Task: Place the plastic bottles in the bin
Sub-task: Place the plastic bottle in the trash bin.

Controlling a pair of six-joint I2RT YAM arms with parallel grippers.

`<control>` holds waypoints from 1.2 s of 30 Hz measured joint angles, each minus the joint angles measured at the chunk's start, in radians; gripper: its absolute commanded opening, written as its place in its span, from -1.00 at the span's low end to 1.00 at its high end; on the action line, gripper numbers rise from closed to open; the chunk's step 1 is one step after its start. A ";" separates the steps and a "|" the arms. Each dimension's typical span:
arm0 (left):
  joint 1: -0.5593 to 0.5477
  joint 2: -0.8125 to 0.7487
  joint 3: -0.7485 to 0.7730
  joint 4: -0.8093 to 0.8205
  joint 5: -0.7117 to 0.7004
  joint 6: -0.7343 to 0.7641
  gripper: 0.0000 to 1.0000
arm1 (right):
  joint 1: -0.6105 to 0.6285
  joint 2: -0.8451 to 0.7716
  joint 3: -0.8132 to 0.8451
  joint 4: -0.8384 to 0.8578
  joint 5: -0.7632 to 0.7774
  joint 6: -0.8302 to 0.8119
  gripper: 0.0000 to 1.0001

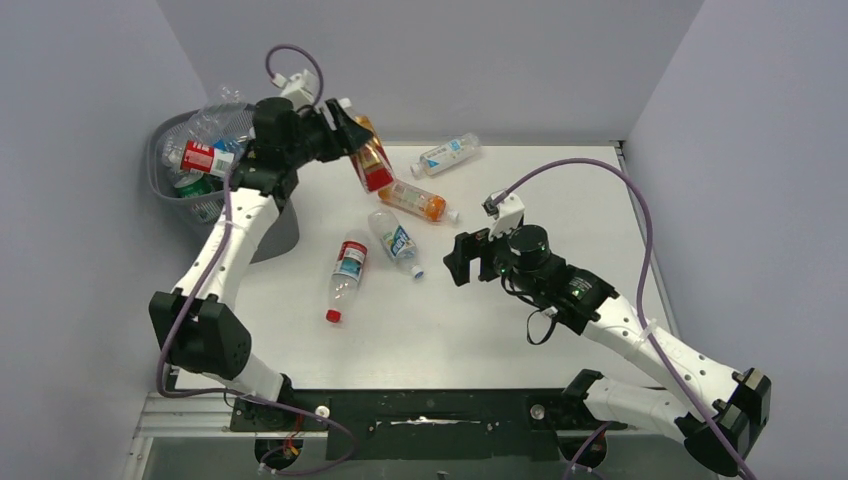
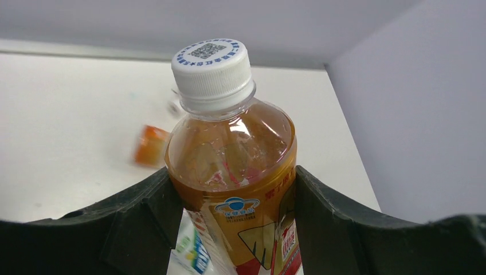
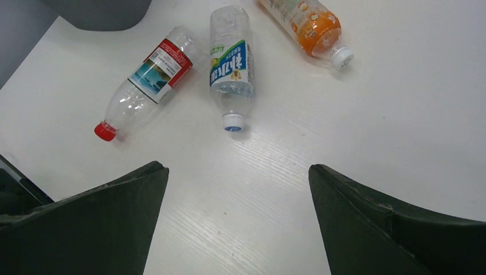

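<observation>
I read left tool [image 1: 357, 138] clamped on amber bottle [image 2: 229, 154], raised over table [image 1: 500, 340], near bin [image 1: 158, 150]. Right tool [image 3: 238, 169] released, jaws wide, above table; blue-label bottle [image 3: 231, 63], red-cap bottle [image 3: 149, 74] lying ahead. Bin holds other bottles [image 1: 205, 158].

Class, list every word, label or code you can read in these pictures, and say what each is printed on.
"补水啦", seemingly, on the blue-label bottle.
White cap of the amber bottle: QR code and ringed print, too small to read.
Labels of the red-label bottle and orange bottle: too blurred.
</observation>
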 measured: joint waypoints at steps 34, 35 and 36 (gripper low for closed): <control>0.609 -0.135 0.170 -0.107 0.012 0.090 -0.03 | 0.000 0.101 -0.028 0.018 -0.077 0.034 0.98; 0.609 -0.135 0.169 -0.112 0.006 0.095 0.09 | 0.000 0.105 -0.028 0.018 -0.080 0.035 0.98; 0.609 -0.135 0.168 -0.118 -0.002 0.099 0.14 | 0.000 0.107 -0.028 0.018 -0.083 0.037 0.98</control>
